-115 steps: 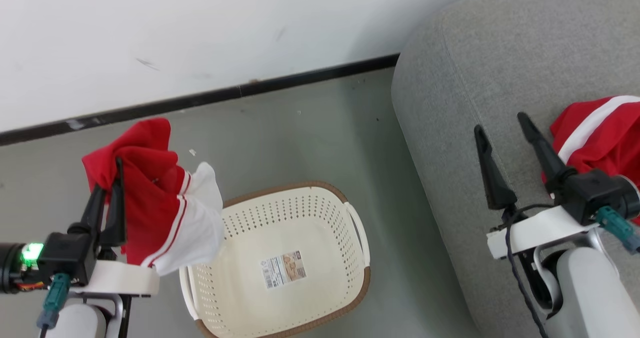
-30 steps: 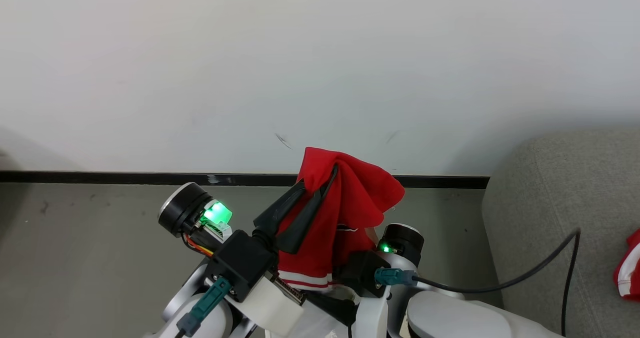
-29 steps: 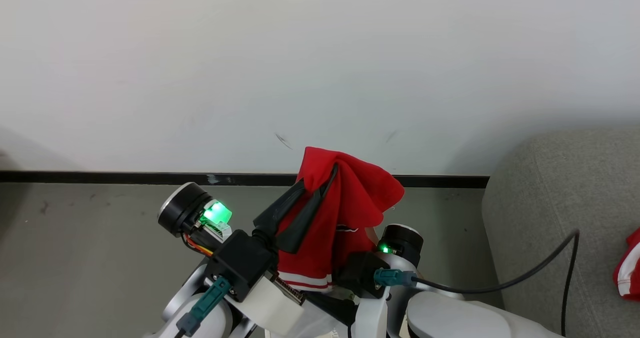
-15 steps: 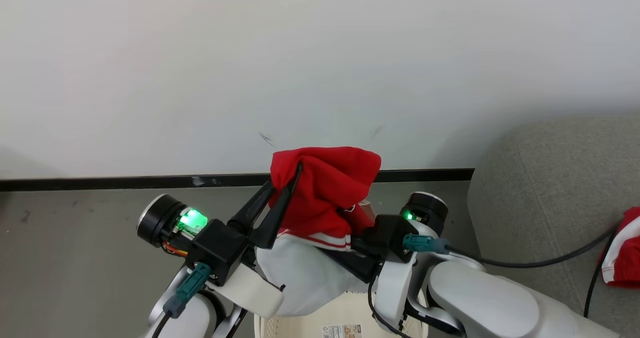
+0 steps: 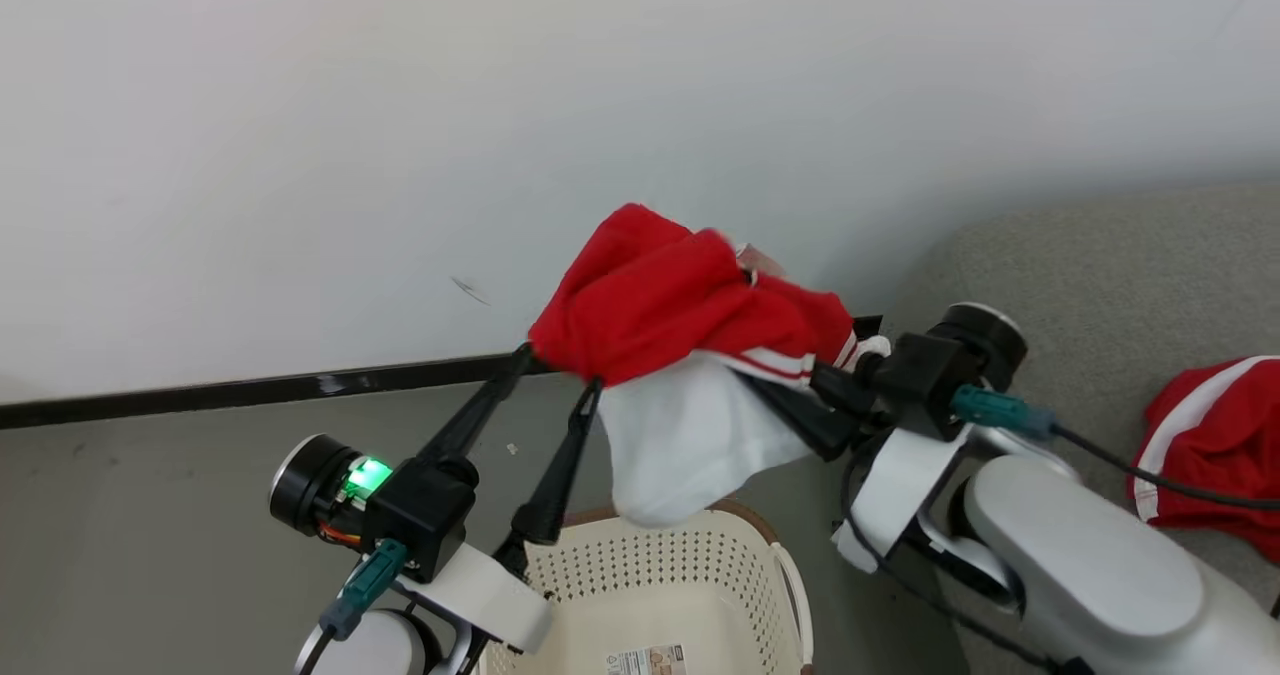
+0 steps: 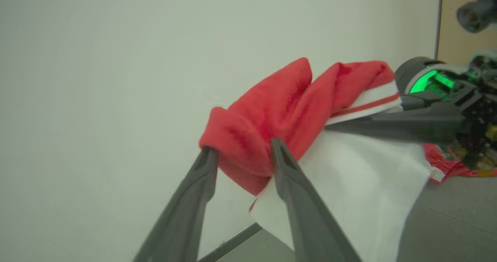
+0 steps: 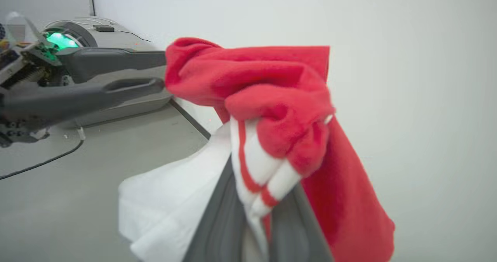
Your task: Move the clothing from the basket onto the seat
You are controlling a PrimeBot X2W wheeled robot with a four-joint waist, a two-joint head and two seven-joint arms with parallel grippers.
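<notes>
The basket (image 5: 742,521) is cut off by the head view's bottom edge, and its label sticker (image 5: 645,661) is only partly visible. A second red garment (image 5: 1215,425) lies on the sofa seat (image 5: 1080,255), cut by the right edge. The right gripper (image 7: 257,205) has its fingertips buried in fabric. Its fingers clamp the striped hem of the red garment (image 5: 680,305) (white lining hanging down), held in the air above the basket's far rim. The left gripper (image 6: 242,145) fingers stand parted, with a red fold between the tips.

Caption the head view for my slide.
Right gripper clamps a bright red soft garment with white lining above the cream perforated plastic basket; the open left gripper flanks its other end.
</notes>
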